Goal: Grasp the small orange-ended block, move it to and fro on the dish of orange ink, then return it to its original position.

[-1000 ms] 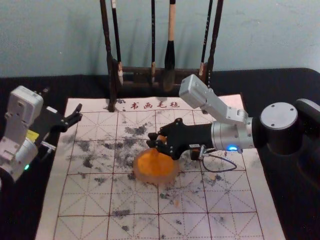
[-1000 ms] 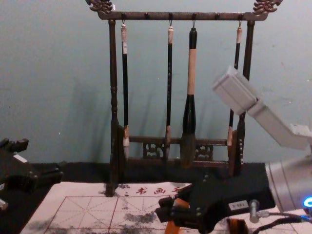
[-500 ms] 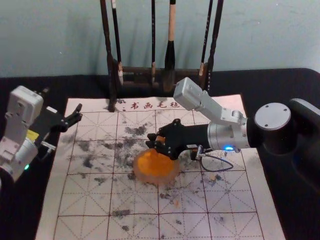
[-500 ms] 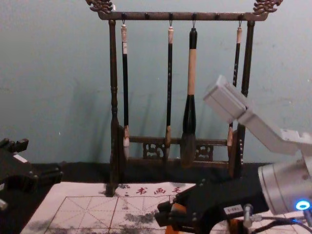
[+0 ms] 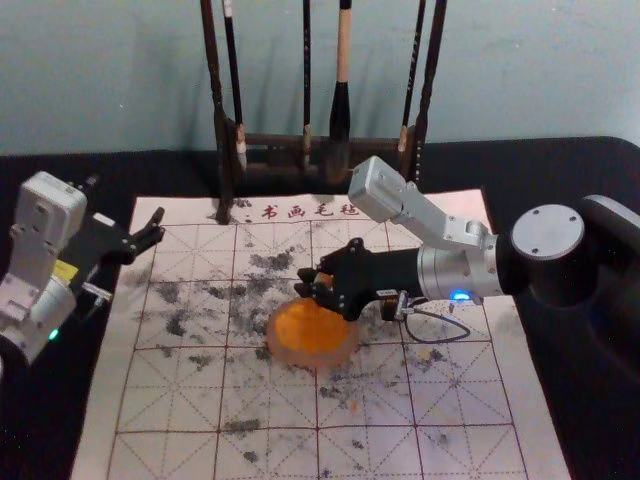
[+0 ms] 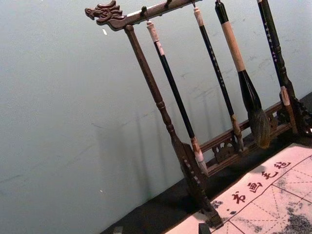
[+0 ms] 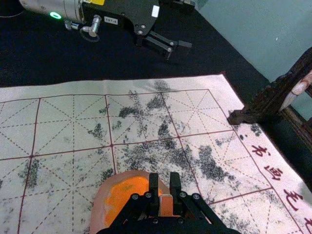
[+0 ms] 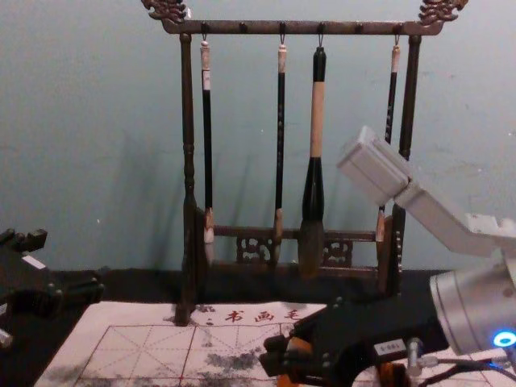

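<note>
Over or just beside the far rim of the dish of orange ink [image 5: 312, 361], the block [image 7: 166, 204], gripped between the jaws of the right gripper [image 7: 164, 181]; contact with the ink hard to tell from here. Probably light and stiff, hardly fragile, perhaps slippery where inky: best taken squarely by the clean upper sides, orange end down. Counting outward: one dish, one gripped block, one dark, half-hidden object [image 5: 388, 308] under the right arm, one mat [image 5: 270, 400] beneath. Off to the left, one left gripper [image 8: 71, 264], jaws open and empty. Farthest, one rack [image 8: 187, 161], four hanging brushes [image 8: 317, 121].
</note>
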You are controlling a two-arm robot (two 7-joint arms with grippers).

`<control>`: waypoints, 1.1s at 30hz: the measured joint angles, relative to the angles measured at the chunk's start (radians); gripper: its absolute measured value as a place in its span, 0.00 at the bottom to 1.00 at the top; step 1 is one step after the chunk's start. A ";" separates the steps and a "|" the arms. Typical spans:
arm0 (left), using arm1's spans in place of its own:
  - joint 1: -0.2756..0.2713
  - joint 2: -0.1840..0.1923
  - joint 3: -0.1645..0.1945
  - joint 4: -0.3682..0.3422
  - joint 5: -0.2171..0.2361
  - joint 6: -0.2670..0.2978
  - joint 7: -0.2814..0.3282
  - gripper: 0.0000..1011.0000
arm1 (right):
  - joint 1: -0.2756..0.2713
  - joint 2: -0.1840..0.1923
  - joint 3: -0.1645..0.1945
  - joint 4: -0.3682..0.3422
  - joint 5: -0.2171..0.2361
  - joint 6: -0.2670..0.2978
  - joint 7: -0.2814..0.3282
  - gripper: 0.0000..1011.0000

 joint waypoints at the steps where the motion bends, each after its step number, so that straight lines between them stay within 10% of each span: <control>1: 0.000 0.000 0.000 0.000 0.000 0.000 0.000 0.99 | 0.000 0.002 0.000 -0.002 -0.001 0.000 0.001 0.12; 33: 0.000 0.000 0.000 0.000 0.000 0.000 0.000 0.99 | -0.017 0.077 -0.027 -0.095 -0.007 0.032 0.048 0.12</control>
